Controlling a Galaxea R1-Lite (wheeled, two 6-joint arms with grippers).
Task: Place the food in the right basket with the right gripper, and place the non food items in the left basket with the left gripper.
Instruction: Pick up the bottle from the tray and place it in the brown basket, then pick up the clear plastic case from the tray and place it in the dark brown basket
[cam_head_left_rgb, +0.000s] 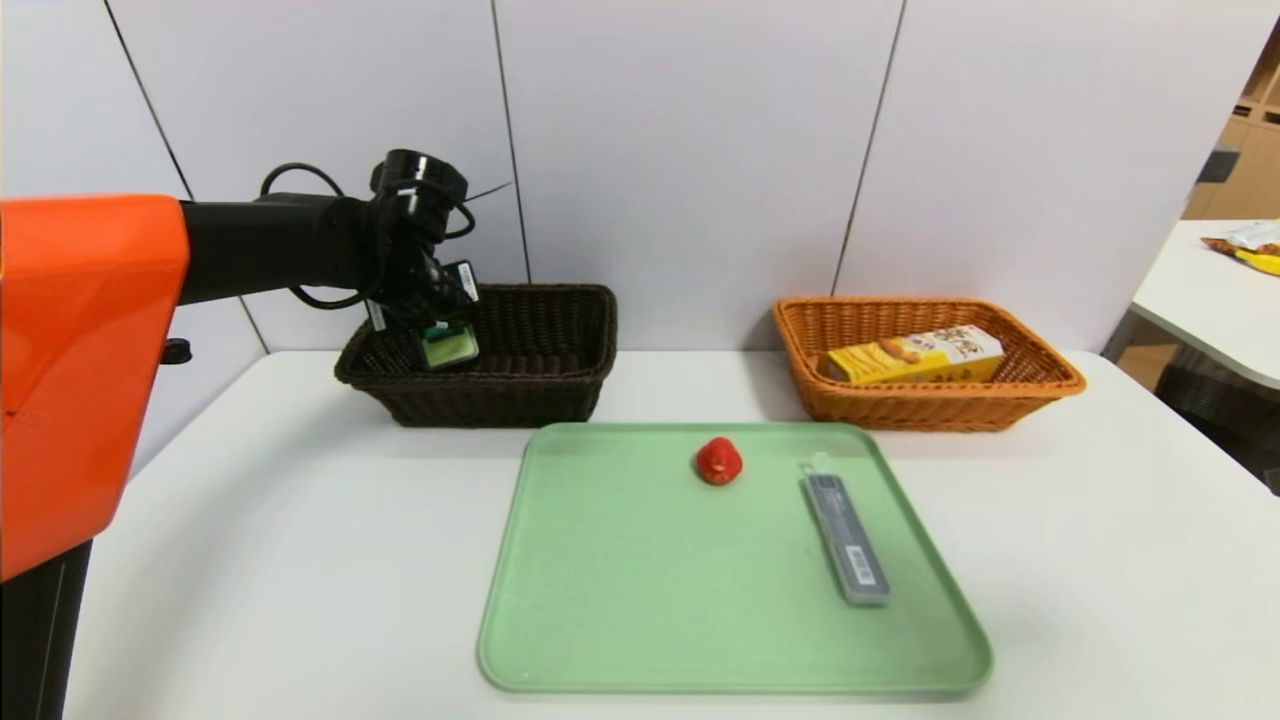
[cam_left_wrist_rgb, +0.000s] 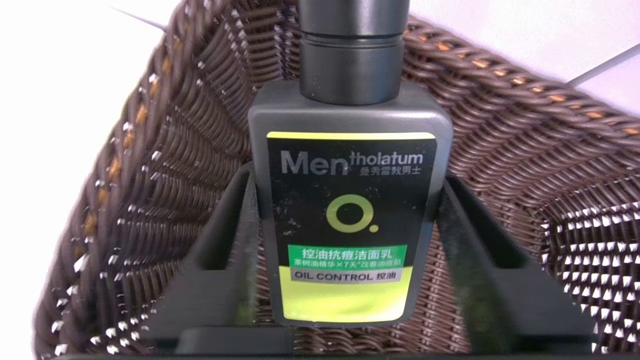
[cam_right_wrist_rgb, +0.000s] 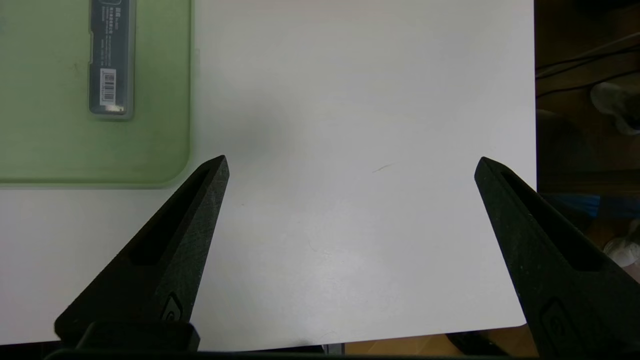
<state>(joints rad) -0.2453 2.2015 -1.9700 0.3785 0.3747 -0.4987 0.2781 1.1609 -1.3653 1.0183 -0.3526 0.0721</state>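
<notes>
the bottle (cam_left_wrist_rgb: 350, 210) i have between my left gripper's (cam_left_wrist_rgb: 350, 175) fingers is dark grey and flat-fronted, with a rounder black cap (cam_left_wrist_rgb: 352, 65) and a black label (cam_left_wrist_rgb: 350, 185) that turns green, then yellow-green. its sides meet both fingers, parted by its width; i'm holding it inside the dark brown basket (cam_head_left_rgb: 490, 405), near the left end. my right gripper (cam_right_wrist_rgb: 351, 157) is idle over the white table (cam_right_wrist_rgb: 350, 260), wide open and holding nothing, beside the green tray (cam_right_wrist_rgb: 150, 155).

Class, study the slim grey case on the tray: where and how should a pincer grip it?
Grip the slim grey case around its middle, coming from above, pincer tips astride its long sides: it lies flat, long and narrow, with bare tray either side.
</notes>
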